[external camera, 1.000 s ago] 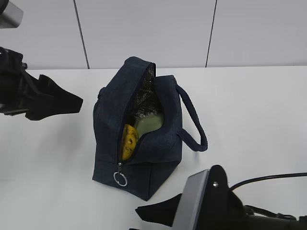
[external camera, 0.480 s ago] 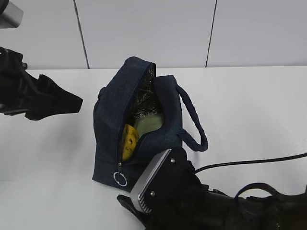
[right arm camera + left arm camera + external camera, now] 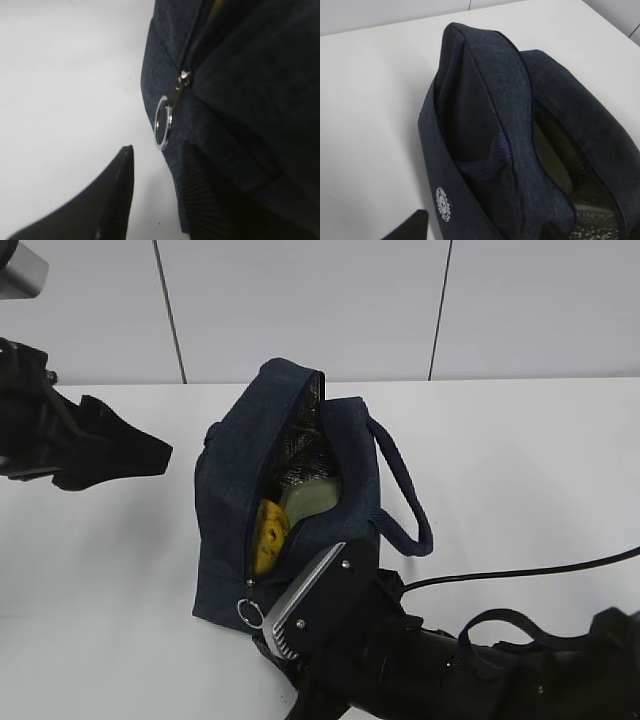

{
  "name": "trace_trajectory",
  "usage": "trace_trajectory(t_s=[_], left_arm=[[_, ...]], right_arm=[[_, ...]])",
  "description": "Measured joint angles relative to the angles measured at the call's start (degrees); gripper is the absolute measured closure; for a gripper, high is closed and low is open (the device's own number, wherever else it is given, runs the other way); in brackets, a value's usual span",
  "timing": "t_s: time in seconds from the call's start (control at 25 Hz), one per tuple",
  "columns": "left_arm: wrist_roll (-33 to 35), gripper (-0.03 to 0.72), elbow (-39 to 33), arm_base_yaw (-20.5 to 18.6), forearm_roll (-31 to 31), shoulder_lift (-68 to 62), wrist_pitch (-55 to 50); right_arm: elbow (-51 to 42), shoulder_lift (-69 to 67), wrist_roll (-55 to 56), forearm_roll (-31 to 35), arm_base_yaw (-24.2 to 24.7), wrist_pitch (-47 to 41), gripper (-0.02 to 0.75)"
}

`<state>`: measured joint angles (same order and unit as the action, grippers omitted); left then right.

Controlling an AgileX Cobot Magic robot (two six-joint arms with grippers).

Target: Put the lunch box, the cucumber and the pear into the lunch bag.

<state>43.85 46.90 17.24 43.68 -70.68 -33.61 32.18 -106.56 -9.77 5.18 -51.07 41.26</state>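
The navy lunch bag [image 3: 240,450] stands mid-table with its zipper open. Inside show the yellow pear [image 3: 268,535] and the pale green lunch box [image 3: 315,495]; the lunch box [image 3: 550,155] also shows through the opening in the left wrist view. The cucumber is hidden. My right gripper [image 3: 159,148] is open at the bag's front lower corner. The metal ring pull [image 3: 164,122] hangs just ahead of its tips, and its ribbed right finger [image 3: 210,200] lies against the fabric. My left gripper [image 3: 130,450] hovers open and empty left of the bag [image 3: 485,125].
The bag's padded loop handle [image 3: 405,500] hangs off its right side. A black cable [image 3: 520,575] trails from the right arm across the white table [image 3: 100,570]. A panelled wall stands behind the table.
The right arm has pushed up and left from the bottom edge to the bag's front corner, close to the ring pull. The left arm and the bag have not moved.
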Motion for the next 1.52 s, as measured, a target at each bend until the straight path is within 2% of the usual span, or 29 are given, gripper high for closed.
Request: trace_trajectory(t_s=[0.16,0.56,1.52], left_arm=[[0.00,0.285,0.00,0.00,0.00,0.00,0.04],[0.00,0.285,0.00,0.00,0.00,0.00,0.04],[0.00,0.293,0.00,0.00,0.05,0.00,0.06]], right_arm=[[2.72,0.00,-0.38,0.21,0.00,-4.11,0.472],[4.19,0.00,-0.69,0.32,0.00,-7.09,0.472],[5.73,-2.68,-0.83,0.32,0.00,-5.83,0.472]])
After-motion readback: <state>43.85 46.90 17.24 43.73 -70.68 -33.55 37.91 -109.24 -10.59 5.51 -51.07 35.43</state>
